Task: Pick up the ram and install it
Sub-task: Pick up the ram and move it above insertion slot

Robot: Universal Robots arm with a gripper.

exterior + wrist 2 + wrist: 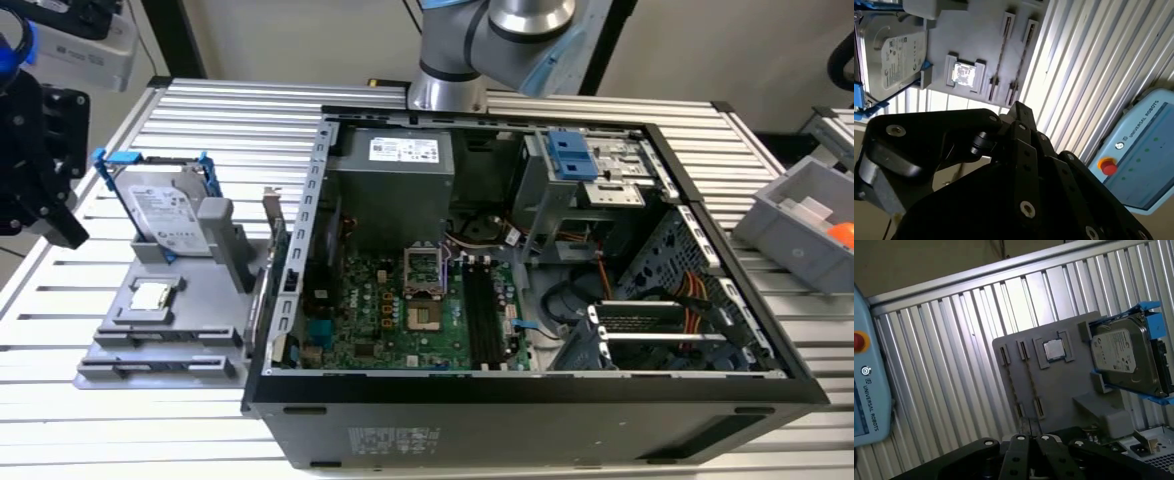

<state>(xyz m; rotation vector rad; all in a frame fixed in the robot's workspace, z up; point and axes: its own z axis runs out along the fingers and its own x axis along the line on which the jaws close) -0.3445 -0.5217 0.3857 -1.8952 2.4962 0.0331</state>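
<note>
Here, the exterior view shows an open case (561, 425) on the ribbed desk (94, 440), holding a motherboard (387, 310), a grey power supply (394, 190) and a blue-tabbed bay (571, 160). At the exterior view's left of the case sits a grey holder (120, 368). The gripper (64, 232) hangs farther to that side, above the desk and apart from the holder. At the exterior view's right, a grey bin (798, 215) holds an orange item (841, 235). Both wrist views look past the gripper (1030, 432) (1018, 107), its fingers drawn together, onto the holder. They also show a pale blue pendant (869, 390) with a red button on the desk. The holder carries a drive (1124, 360) in a blue frame at one end and a square processor (1055, 350) in a middle recess. At the other end are two slots, and a thin strip stands on edge in each. The ram (1012, 385) appears to be one of these strips, though which one cannot be told.
</note>
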